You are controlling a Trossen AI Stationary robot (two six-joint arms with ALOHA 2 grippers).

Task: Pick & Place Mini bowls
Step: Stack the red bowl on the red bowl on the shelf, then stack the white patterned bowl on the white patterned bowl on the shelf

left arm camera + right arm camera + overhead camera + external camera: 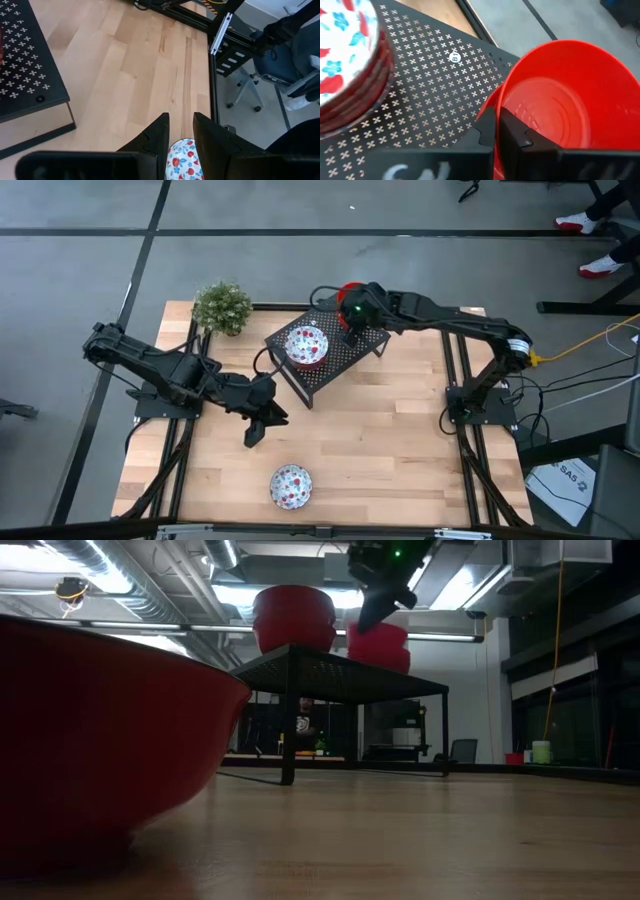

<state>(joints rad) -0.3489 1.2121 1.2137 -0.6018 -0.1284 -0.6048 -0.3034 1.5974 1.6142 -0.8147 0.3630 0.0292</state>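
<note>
We see the right gripper (pixel 496 131), jaws clenched on the rim of a red mini bowl (pixel 560 100) over the black mesh rack (pixel 330 360); next, lowering and release. The left gripper (pixel 256 430) hovers, jaws parted and empty, above a floral mini bowl (pixel 291 485) on the desk (pixel 400 440).

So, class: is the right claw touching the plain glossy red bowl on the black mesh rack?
Touching. The right wrist view shows the right claw shut on the rim of the plain glossy red bowl, one finger on each side of the wall.
</note>
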